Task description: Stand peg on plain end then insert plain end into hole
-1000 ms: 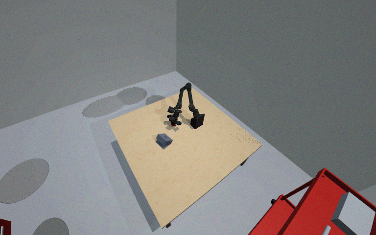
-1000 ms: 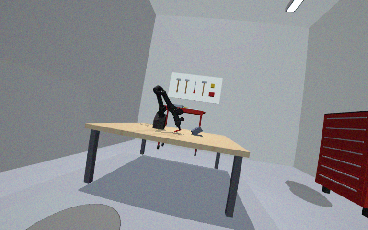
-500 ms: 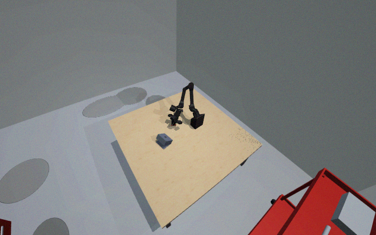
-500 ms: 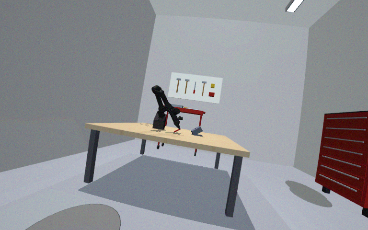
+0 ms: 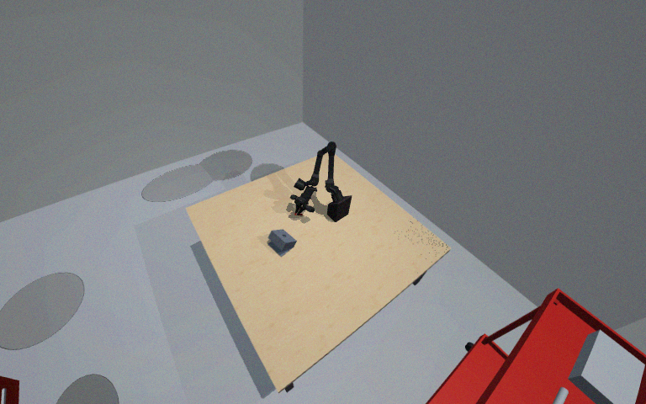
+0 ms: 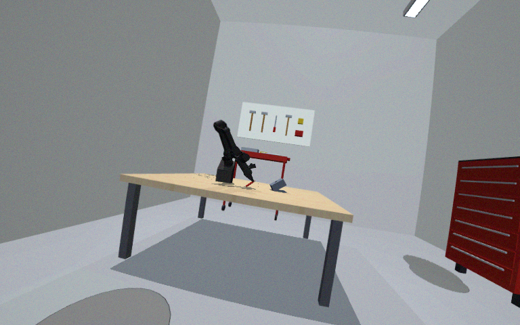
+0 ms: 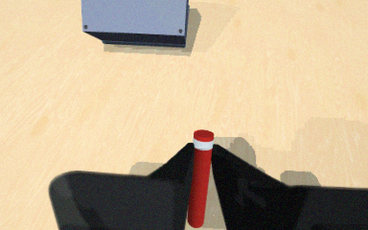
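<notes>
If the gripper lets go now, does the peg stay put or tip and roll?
Probably tips: the peg is slim, tall and tilted in the gripper in the exterior view. Being round and smooth, it would likely roll across the table. It looks rigid.

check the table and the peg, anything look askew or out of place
The red peg is shut in the gripper and leans at a slant in the exterior view, its low end near the table, not upright yet. The gray panel sits sloped nearby. Dark specks are scattered near one table edge.
</notes>
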Available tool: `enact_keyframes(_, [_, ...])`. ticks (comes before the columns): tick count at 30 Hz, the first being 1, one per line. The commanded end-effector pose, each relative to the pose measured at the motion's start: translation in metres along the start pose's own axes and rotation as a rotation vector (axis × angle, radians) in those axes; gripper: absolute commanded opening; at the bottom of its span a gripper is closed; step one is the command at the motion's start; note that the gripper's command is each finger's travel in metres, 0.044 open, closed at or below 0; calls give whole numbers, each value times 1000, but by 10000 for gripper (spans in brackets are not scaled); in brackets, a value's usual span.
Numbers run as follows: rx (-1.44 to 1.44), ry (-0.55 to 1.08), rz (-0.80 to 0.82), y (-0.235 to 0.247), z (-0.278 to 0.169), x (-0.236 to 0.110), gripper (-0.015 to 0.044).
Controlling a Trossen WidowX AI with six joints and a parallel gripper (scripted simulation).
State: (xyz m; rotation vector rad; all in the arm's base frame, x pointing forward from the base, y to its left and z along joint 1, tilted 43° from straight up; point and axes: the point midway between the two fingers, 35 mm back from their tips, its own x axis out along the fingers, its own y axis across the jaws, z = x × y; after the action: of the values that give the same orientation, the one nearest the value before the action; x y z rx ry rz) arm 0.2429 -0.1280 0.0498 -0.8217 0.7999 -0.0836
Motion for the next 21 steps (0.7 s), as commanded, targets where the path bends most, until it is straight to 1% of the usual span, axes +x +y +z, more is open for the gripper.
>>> enact_keyframes(1, [-5,-36,3,2,-1,-2,49])
enact_keyframes(21, [-6,-209,4,2,-9,-13,49])
